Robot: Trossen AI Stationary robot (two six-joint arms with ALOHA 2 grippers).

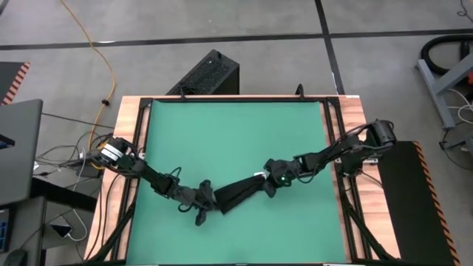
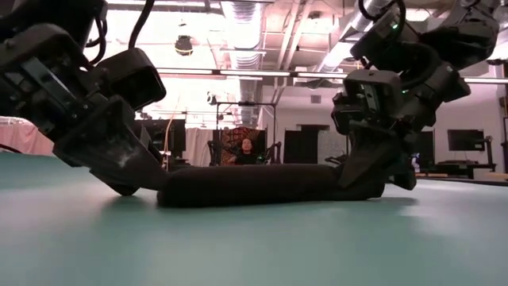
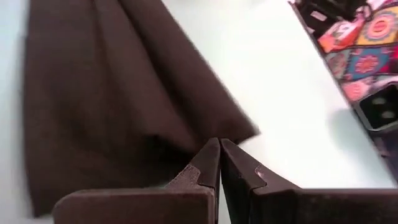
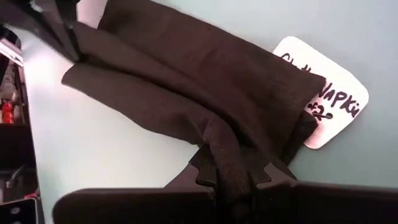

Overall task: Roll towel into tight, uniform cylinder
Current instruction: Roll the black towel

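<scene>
Green matting [image 1: 236, 140] covers most of the table in the high view, framed by a wooden border [image 1: 126, 148] and black rails. Above its top edge, on the grey floor, sits a black ribbed box [image 1: 209, 74], with a yellow cable [image 1: 111, 70] trailing at upper left. On the mat's lower centre lies the towel [image 1: 238, 191], a black cloth stretched into a long, loosely gathered strip running from lower left to upper right; in the low view it shows as a low dark bundle [image 2: 254, 184] across the middle. The left gripper [image 1: 205, 207] sits at the strip's lower-left end, its fingers [image 3: 208, 165] pressed fully together with their tips at the cloth's edge; whether any fabric is pinched there cannot be made out. The right gripper [image 1: 270, 182] is at the upper-right end, its fingers [image 4: 208, 171] clenched on a bunched fold of the towel. Beside that fold, a white tag [image 4: 329, 99] with handwriting lies on the mat.
</scene>
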